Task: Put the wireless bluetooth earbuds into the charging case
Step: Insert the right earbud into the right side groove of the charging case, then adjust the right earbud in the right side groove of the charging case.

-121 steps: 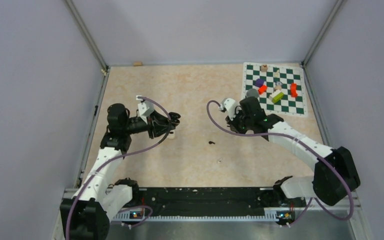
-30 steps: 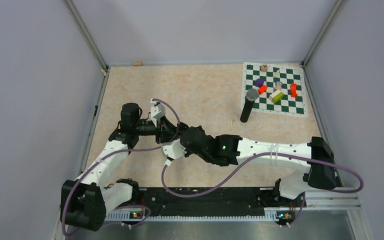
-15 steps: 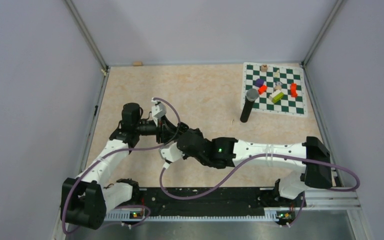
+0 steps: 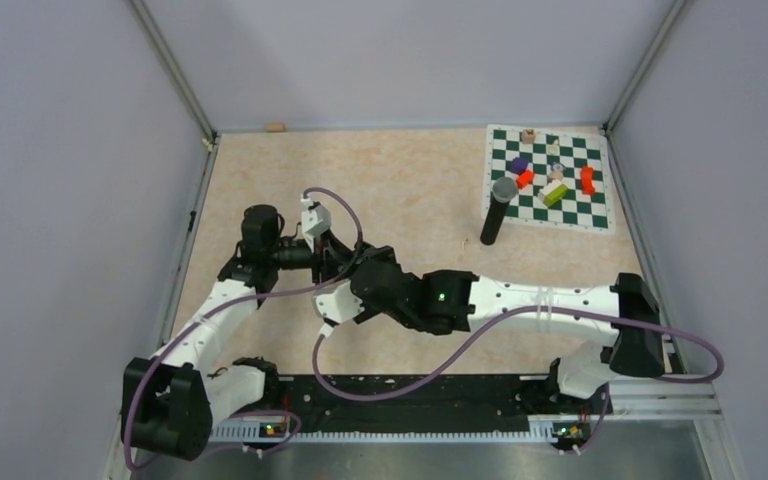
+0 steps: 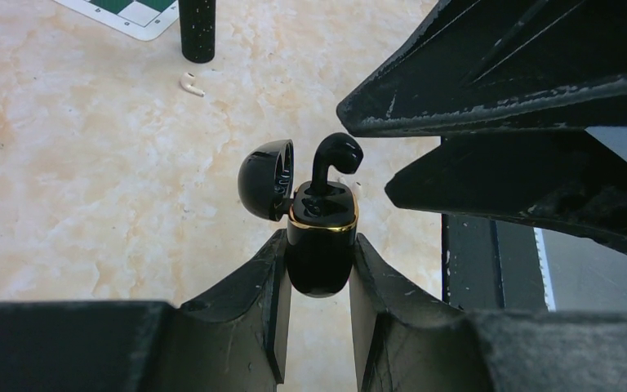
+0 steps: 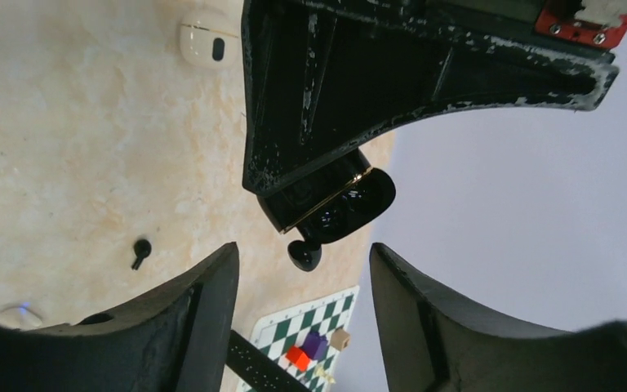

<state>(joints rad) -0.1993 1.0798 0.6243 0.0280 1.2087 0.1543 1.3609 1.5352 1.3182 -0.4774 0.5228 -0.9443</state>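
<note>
**Top view:** You are bringing both arms together over the left-centre of the table (image 4: 410, 180). L gripper (image 4: 332, 258) and R gripper (image 4: 353, 272) are meeting tip to tip. The arms are hiding the case here. One whitish earbud (image 4: 463, 243) is lying loose near a black cylinder (image 4: 493, 215), which is standing at the edge of the checker mat (image 4: 572, 205), well apart from both grippers.

**L wrist view:** L gripper is pinching the black charging case (image 5: 320, 257) by its lower body. The lid (image 5: 266, 180) is hanging open to the left. A black earbud (image 5: 332, 159) is standing stem-down in the case opening, head sticking out above the gold rim. R gripper's fingers (image 5: 498, 73) are looming just beside it, upper right.

**R wrist view:** R gripper's fingers are standing spread, gripping nothing; the black earbud is poking out of the case between the tips, clear of both. A second black earbud (image 6: 140, 251) is lying on the table. A white case (image 6: 208, 41) is sitting on the table by the L gripper.
</note>
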